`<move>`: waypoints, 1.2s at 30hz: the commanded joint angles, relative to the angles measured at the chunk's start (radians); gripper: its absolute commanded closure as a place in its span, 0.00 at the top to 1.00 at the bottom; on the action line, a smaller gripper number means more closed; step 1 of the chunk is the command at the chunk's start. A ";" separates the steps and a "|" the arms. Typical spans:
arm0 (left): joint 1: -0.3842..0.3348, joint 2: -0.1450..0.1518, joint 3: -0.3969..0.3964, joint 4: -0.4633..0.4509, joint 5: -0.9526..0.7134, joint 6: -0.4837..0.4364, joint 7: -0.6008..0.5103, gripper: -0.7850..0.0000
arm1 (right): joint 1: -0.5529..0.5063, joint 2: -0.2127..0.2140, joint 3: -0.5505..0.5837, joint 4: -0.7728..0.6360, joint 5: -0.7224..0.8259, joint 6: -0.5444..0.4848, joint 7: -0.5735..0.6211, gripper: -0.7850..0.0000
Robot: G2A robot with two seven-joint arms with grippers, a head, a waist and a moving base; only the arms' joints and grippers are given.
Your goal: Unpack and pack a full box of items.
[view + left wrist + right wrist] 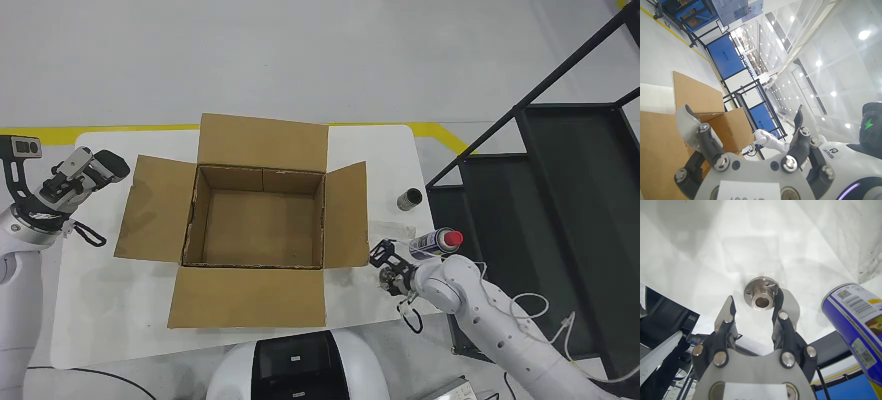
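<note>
Your right gripper is about half open, holding nothing, pointed at the metal fitting on the table right of the empty box. The spray can nearby could get knocked and roll off.

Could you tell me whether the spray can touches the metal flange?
Apart. The top view shows bare table between the spray can and the metal flange.

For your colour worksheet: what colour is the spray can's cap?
The spray can's cap is red, seen best in the top view.
</note>
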 commanded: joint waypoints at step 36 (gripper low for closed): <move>0.000 0.000 0.000 0.000 0.000 0.000 0.000 1.00 | -0.532 0.069 0.561 -0.737 -0.017 -0.048 -0.037 0.00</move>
